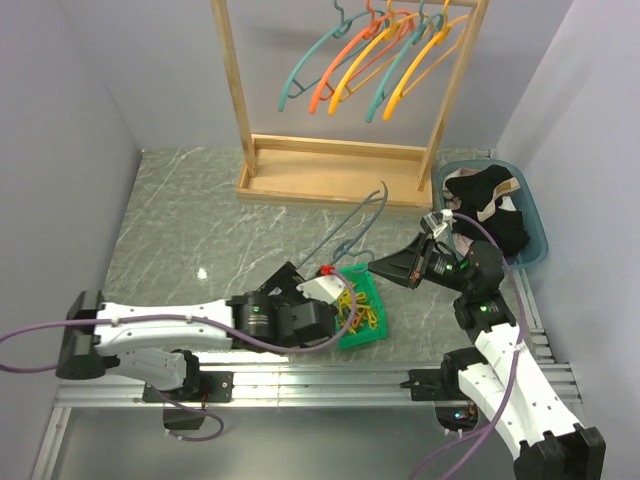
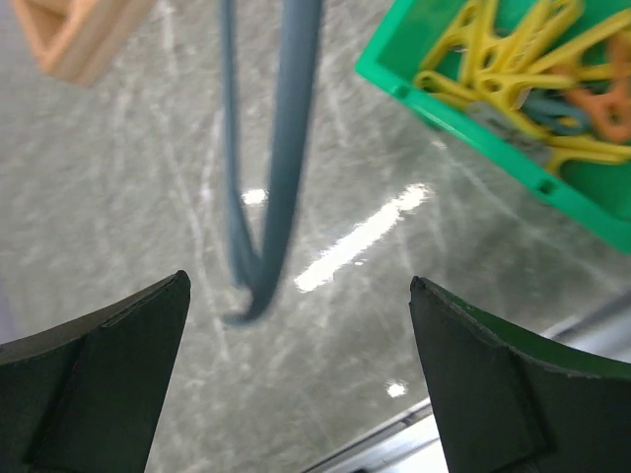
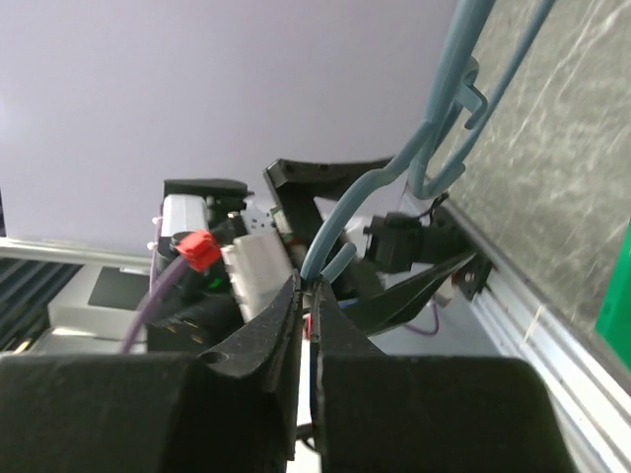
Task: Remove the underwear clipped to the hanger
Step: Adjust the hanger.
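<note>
at mid-surface point(image 1: 190, 220), a bare hanger point(image 2: 291, 148) pinched by the right fingers point(image 3: 251, 340).
left fingers point(image 2: 99, 384) spread wide beside the green tray point(image 2: 449, 113); underwear point(image 1: 478, 186) heaped in the blue bin point(image 1: 538, 228) at 2 o'clock, apart from the hanger.

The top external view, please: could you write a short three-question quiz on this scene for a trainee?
1. True or false: the right gripper is shut on the grey-blue hanger.
2. Fill in: the green tray holds mostly yellow ____.
3. Where does the underwear lie? A) in the blue bin B) in the green tray C) clipped to the grey-blue hanger
Key: 1 true; 2 pegs; 3 A.
</note>
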Motion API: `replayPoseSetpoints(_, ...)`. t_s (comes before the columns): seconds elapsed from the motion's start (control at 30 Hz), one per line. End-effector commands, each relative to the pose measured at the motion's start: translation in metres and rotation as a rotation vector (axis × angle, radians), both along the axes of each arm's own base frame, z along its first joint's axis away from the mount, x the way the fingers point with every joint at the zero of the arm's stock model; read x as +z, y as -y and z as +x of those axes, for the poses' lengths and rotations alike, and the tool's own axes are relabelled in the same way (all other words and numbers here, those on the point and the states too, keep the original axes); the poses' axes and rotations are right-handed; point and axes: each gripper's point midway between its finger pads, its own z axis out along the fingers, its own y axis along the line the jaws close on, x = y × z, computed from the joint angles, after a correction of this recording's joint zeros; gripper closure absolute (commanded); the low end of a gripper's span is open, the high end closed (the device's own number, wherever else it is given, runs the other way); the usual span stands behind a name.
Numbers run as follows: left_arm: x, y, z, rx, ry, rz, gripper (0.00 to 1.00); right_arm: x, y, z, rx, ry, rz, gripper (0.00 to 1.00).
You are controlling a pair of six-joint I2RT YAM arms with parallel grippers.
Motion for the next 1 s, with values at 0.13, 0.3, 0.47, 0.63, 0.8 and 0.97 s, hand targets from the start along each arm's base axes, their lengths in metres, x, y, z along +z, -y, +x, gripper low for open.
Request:
replayPoseSetpoints(0.13, 0.018, -0.006, 0.017, 0.107, 0.213, 0.128, 0.12, 0.001, -0.001, -0.027, 0.088, -0.010, 0.009, 1.00)
replayPoseSetpoints(0.3, 0.017, 0.002, 0.011, 0.052, 0.163, 0.094, 0.62, 0.013, -0.001, -0.033, 0.111, 0.007, 0.033, 1.00)
replayPoseSetpoints(0.47, 0.027, -0.002, 0.003, 0.025, 0.117, 0.020, 0.99, 0.020, -0.001, -0.041, 0.142, 0.039, 0.032, 0.92)
replayPoseSetpoints(0.63, 0.025, -0.005, -0.016, -0.056, -0.004, -0.024, 0.99, 0.041, 0.002, -0.048, 0.141, 0.244, -0.051, 0.21)
replayPoseSetpoints(0.8, 0.044, -0.006, -0.045, -0.161, -0.150, -0.189, 0.99, 0.040, 0.014, -0.047, 0.071, 0.456, -0.302, 0.11)
replayPoseSetpoints(0.97, 0.073, -0.017, -0.077, -0.254, -0.290, -0.333, 0.99, 0.056, 0.046, -0.044, -0.130, 0.638, -0.548, 0.11)
